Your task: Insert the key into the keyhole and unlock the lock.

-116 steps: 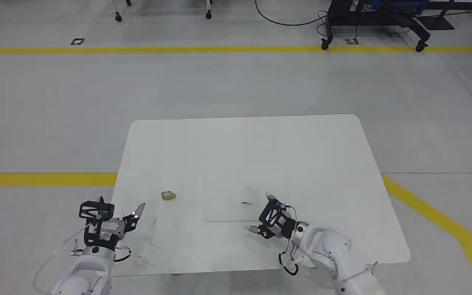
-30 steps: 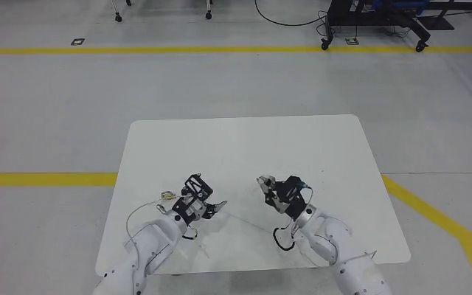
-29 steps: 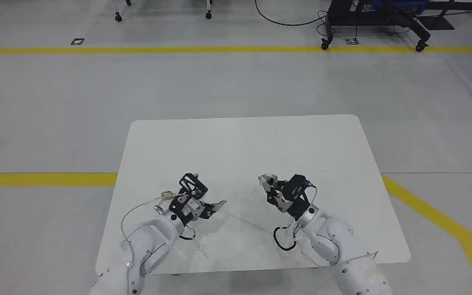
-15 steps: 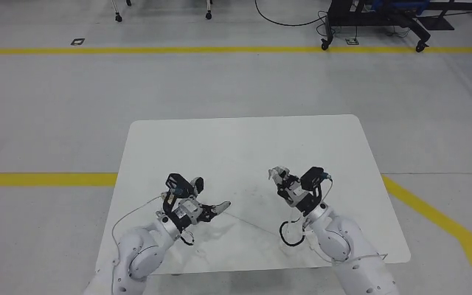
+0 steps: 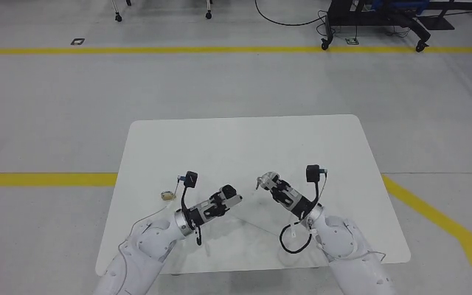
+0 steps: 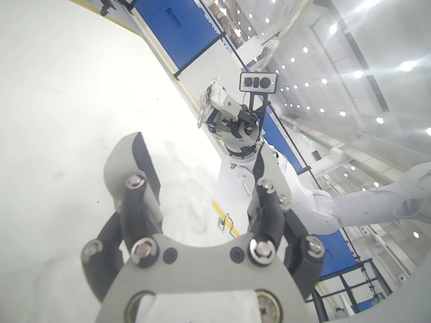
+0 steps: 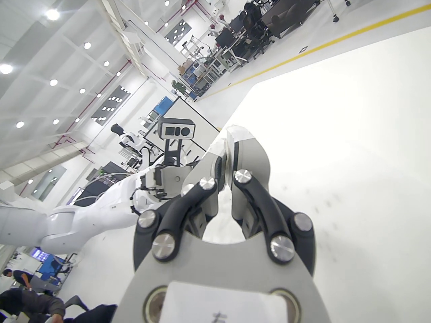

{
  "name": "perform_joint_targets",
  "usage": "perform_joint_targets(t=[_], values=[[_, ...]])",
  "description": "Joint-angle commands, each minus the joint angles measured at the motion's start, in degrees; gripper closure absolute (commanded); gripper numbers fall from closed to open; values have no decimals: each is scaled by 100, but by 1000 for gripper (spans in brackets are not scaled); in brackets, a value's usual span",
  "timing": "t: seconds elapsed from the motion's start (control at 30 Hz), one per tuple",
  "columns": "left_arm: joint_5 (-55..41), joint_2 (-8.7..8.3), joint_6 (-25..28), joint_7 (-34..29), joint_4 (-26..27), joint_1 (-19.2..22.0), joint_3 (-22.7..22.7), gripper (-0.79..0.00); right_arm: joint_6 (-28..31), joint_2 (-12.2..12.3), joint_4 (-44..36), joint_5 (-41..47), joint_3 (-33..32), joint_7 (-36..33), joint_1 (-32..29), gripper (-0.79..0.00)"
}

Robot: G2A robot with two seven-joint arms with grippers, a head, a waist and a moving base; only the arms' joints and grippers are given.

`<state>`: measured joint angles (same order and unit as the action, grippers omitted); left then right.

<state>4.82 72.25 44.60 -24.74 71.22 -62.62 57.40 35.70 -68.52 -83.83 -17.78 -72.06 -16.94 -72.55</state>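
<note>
A small brass lock [image 5: 169, 196] lies on the white table [image 5: 243, 140], left of both arms and held by nothing. My right gripper [image 5: 264, 180] hovers above the table's middle, shut on a silver key [image 6: 201, 113] whose blade sticks out past the fingertips. In the right wrist view the key's head [image 7: 227, 161] is pinched between the pads of that gripper [image 7: 231, 137]. My left gripper [image 5: 227, 196] is just right of the lock and faces the right gripper. In the left wrist view it [image 6: 198, 156] stands open with nothing between its fingers.
The table has a straight front edge [image 5: 251, 269] close under both arms. A black cable [image 5: 291, 240] loops beside the right arm. Yellow floor tape [image 5: 59, 179] runs past both sides of the table, and a cart base [image 5: 376, 22] stands far behind.
The left arm came from the front left corner in over the table. The key left the tabletop in the right gripper. In the last second both wrists turned to face each other. The lock stayed put.
</note>
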Motion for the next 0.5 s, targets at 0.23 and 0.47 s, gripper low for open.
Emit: perform_joint_targets(t=[0.23,0.47], values=[[-220,115,131,-154,-302,299,-329,-366,11,-2,105,349,94,-370,108,0],[-82,190,159,-64,-368,397,-509,-342,154,-2,194,540,152,-536,147,0]])
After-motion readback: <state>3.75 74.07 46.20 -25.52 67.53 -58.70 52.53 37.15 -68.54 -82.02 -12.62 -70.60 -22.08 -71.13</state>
